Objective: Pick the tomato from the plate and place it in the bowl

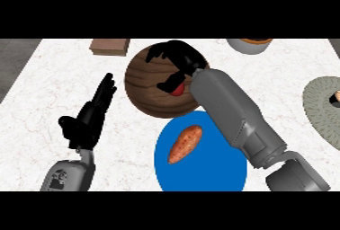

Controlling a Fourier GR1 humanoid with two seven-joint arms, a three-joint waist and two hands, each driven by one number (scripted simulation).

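My right hand (174, 56) hangs over the brown wooden bowl (147, 85), fingers curled. A small patch of the red tomato (177, 92) shows just under the thumb, above the bowl's inside; the hand hides most of it. The blue plate (206, 170) lies in front of the bowl and carries an orange sweet potato (184, 143). My right forearm crosses the plate's right side. My left hand (90, 117) rests open at the left of the bowl, fingers straight and pointing away.
A brown block (109, 46) sits at the back left. A pale bowl with something orange (251, 44) stands at the back. A grey speckled plate (323, 110) lies at the right edge. The counter's left edge runs near my left hand.
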